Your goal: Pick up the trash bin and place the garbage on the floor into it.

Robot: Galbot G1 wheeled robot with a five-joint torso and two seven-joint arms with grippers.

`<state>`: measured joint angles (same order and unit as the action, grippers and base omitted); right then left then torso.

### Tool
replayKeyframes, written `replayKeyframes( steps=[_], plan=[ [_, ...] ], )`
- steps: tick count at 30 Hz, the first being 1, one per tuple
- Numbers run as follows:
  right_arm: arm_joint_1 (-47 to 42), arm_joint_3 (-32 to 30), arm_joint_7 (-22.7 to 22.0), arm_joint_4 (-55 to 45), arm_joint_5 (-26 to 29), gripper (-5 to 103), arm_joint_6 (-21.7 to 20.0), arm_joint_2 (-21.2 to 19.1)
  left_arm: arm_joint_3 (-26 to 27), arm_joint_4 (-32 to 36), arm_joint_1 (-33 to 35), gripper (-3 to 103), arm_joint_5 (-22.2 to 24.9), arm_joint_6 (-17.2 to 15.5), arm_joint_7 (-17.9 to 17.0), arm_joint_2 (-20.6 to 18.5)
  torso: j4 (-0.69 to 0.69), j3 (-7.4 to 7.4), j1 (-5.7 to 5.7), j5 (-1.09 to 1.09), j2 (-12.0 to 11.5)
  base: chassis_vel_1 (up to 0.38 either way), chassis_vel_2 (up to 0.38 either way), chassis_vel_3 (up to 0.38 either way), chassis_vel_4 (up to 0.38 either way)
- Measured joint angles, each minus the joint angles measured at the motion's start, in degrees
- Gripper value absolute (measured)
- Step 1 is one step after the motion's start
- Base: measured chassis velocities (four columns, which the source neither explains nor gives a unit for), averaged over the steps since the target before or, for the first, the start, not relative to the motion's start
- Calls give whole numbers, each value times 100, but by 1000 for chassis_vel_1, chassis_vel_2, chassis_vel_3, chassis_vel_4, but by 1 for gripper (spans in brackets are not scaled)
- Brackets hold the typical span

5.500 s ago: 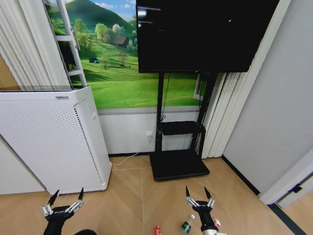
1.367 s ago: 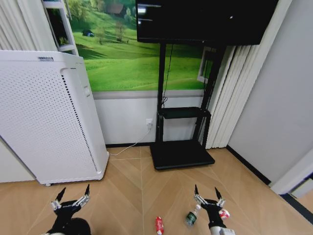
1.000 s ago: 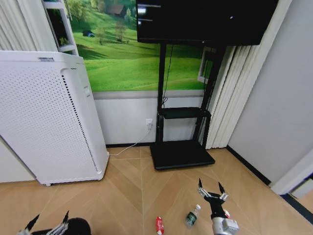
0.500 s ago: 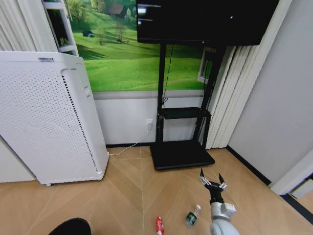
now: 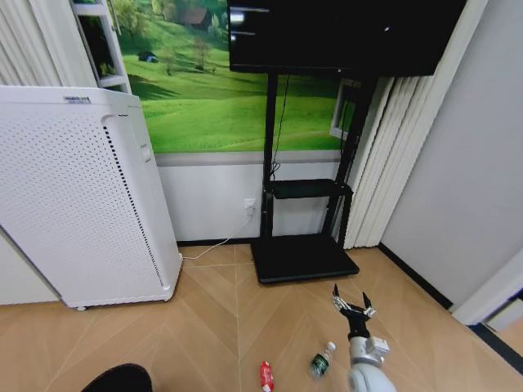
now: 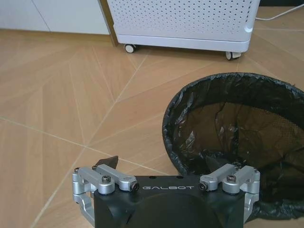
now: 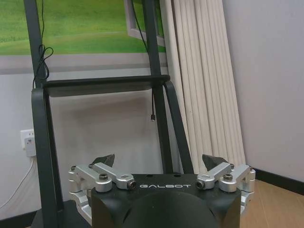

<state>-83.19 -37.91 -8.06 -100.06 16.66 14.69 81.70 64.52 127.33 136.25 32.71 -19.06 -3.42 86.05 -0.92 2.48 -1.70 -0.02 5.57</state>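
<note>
Left gripper (image 6: 164,167), lowered out of the head view within 1.4 s, is held spread beside the rim of the small black round mesh trash bin (image 6: 237,137), ungrasped; right gripper (image 5: 352,305) splayed, empty.

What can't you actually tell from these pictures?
- Trash bin: left wrist view's edge crops its far side; whether the left gripper touches the rim is unclear.
- Head view: the bin is cut by the bottom edge.
- Bottle and red wrapper: labels too small to read.
- Right gripper: its arm could hide more litter.
</note>
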Motion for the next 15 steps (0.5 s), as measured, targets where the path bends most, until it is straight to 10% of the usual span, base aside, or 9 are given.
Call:
replayKeyframes(
  steps=[15],
  plan=[
    [-178,24,-121,-316,-49,100,-123,-227,-259,-704,-1105,100,267,-755,69,-346,0,4,-2,1,5,0,0,0,0]
  ],
)
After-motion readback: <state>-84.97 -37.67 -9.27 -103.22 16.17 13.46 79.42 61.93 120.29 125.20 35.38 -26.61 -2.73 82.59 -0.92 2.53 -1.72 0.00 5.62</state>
